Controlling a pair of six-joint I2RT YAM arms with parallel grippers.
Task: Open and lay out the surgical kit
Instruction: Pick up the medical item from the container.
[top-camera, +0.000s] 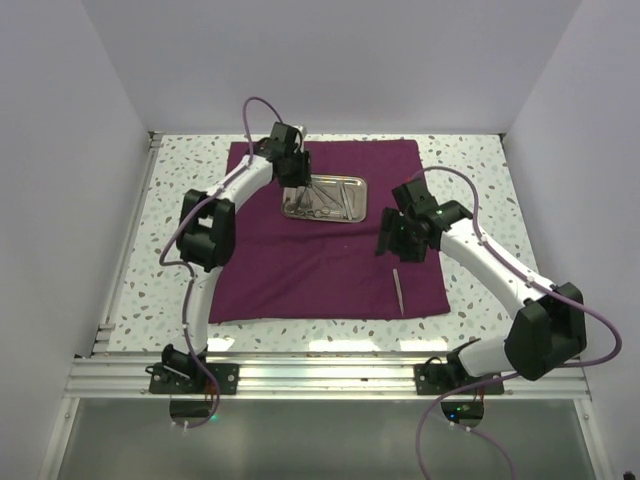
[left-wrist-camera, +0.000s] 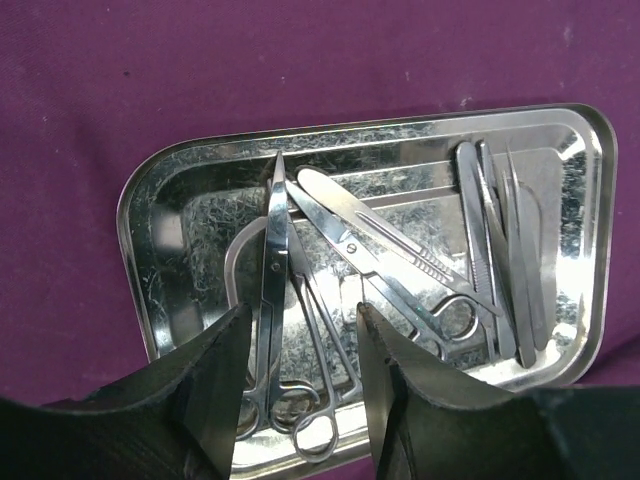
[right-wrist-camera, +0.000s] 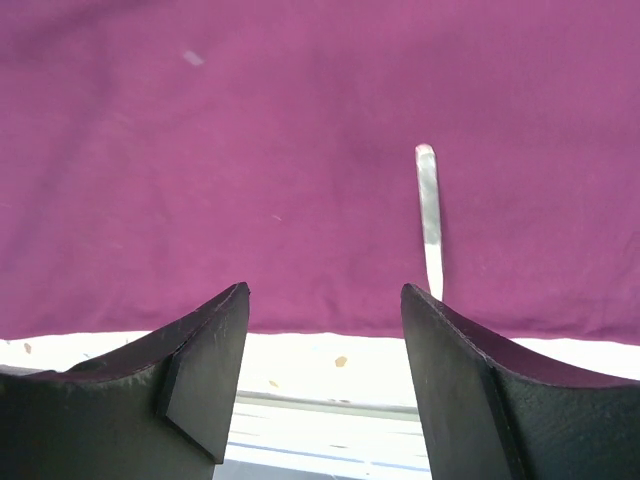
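The maroon cloth (top-camera: 300, 260) lies spread flat on the table. The steel tray (top-camera: 352, 184) sits on its far middle part and holds several silver instruments. In the left wrist view the tray (left-wrist-camera: 150, 215) holds ring-handled scissors (left-wrist-camera: 275, 250), forceps (left-wrist-camera: 400, 280) and tweezers (left-wrist-camera: 520, 250). My left gripper (top-camera: 294, 192) hovers open over the tray's left end, and in its wrist view (left-wrist-camera: 300, 325) the jaws straddle the scissors' handles without touching them. My right gripper (top-camera: 392, 242) is open and empty above the cloth. One thin silver instrument (top-camera: 399, 290) lies alone on the cloth and also shows in the right wrist view (right-wrist-camera: 430, 215).
The speckled tabletop (top-camera: 180, 180) borders the cloth on all sides. White walls enclose the left, back and right. A metal rail (top-camera: 320, 375) runs along the near edge by the arm bases. The cloth's near edge (right-wrist-camera: 300, 328) shows in the right wrist view.
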